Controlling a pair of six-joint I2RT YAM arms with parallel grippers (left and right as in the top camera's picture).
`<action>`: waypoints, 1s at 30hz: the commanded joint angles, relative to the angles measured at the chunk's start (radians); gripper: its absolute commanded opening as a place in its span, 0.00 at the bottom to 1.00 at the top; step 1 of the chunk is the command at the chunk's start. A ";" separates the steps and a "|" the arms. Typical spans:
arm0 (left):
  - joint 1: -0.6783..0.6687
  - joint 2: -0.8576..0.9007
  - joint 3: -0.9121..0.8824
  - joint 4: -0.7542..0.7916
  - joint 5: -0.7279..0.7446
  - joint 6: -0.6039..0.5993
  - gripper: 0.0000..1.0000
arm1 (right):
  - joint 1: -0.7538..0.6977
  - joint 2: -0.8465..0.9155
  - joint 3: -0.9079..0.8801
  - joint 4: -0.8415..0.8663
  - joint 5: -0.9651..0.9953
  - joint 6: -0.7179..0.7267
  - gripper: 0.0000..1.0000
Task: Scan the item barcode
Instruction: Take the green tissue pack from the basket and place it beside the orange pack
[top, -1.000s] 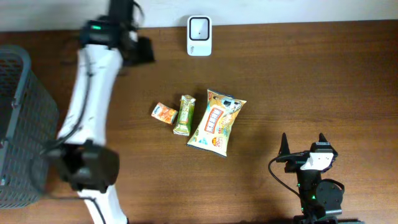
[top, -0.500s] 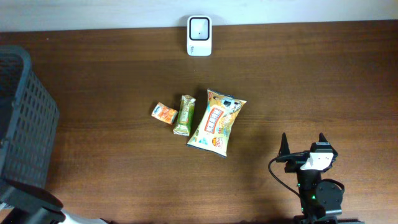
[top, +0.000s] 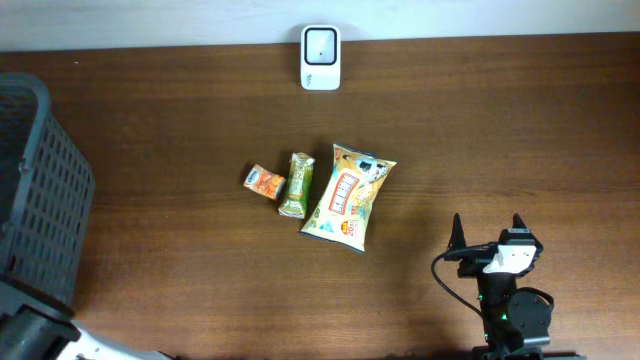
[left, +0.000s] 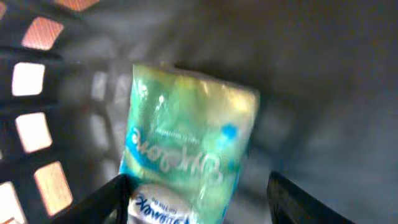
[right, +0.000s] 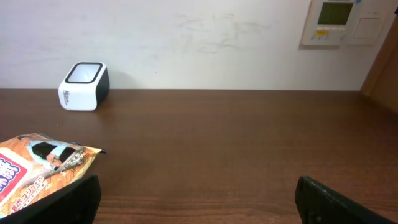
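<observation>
In the left wrist view a teal and green packet (left: 186, 149) with blue lettering lies inside the dark basket (left: 323, 74). My left gripper (left: 199, 190) is open around its lower end; the left finger (left: 109, 199) is at the packet's edge and the right finger (left: 305, 202) stands apart from it. The white barcode scanner (top: 320, 57) stands at the table's far edge, also seen as scanner (right: 84, 86). My right gripper (top: 487, 224) rests open and empty near the front right, shown as gripper (right: 199, 202).
The grey mesh basket (top: 40, 200) stands at the left edge. Mid-table lie a small orange packet (top: 264, 181), a green bar (top: 296, 184) and a large orange snack bag (top: 350, 195). Part of the left arm (top: 30, 335) shows at the bottom left.
The left arm, stretched over the table's left side a second ago, has swung out of the overhead view to the bottom-left corner by the basket. The right arm has not moved.
</observation>
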 joint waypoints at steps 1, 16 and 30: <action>0.011 0.039 -0.008 0.016 -0.014 0.016 0.55 | 0.006 -0.005 -0.005 -0.007 0.012 -0.003 0.99; -0.488 -0.651 0.224 -0.110 0.452 0.001 0.00 | 0.006 -0.005 -0.005 -0.007 0.012 -0.003 0.99; -1.361 0.114 0.183 -0.165 0.382 -0.204 0.02 | 0.006 -0.005 -0.005 -0.007 0.012 -0.003 0.99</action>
